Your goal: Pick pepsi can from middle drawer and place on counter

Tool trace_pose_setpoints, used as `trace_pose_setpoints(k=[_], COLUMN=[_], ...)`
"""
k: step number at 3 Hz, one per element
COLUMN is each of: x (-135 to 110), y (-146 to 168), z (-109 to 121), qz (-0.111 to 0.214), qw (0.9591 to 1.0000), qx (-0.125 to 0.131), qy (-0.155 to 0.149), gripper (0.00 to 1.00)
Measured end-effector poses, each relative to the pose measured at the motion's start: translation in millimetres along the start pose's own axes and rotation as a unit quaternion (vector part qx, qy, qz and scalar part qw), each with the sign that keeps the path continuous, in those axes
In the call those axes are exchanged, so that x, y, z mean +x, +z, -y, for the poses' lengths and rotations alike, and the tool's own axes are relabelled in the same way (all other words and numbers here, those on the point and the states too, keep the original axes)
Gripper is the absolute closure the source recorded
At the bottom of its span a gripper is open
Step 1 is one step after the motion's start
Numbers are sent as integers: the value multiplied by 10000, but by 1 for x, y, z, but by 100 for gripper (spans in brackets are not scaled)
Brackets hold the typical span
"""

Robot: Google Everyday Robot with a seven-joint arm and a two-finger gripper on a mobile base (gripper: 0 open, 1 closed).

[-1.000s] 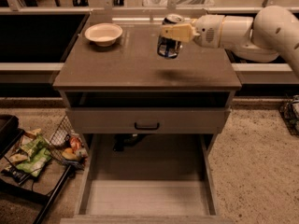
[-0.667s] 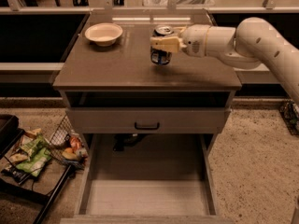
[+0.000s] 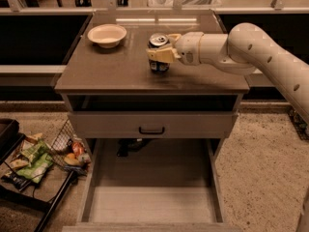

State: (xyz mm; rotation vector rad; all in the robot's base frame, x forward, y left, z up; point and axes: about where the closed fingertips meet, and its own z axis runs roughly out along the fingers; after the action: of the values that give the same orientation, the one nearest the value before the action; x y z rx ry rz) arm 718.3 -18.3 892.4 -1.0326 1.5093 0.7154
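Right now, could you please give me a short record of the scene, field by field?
pepsi can: upright, on or just above the counter
pincer: over the counter, opening around the pepsi can
middle drawer: pulled open, no can inside
bowl: on the counter's far corner, apart from the can
snack packets: on the floor beside the cabinet

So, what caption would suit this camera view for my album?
The claw releases the pepsi can upright at the counter, above the open middle drawer.
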Motion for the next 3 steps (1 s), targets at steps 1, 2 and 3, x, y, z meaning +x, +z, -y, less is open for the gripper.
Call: trace_pose_setpoints(k=[1, 2, 3], x=[0, -1, -1], y=[3, 6, 9], z=[-2, -3, -6], qz=[3, 7, 12], qw=[10000, 10000, 10000], qx=[-25, -49, -81], qy=[-2, -2, -2], gripper=[59, 36, 5])
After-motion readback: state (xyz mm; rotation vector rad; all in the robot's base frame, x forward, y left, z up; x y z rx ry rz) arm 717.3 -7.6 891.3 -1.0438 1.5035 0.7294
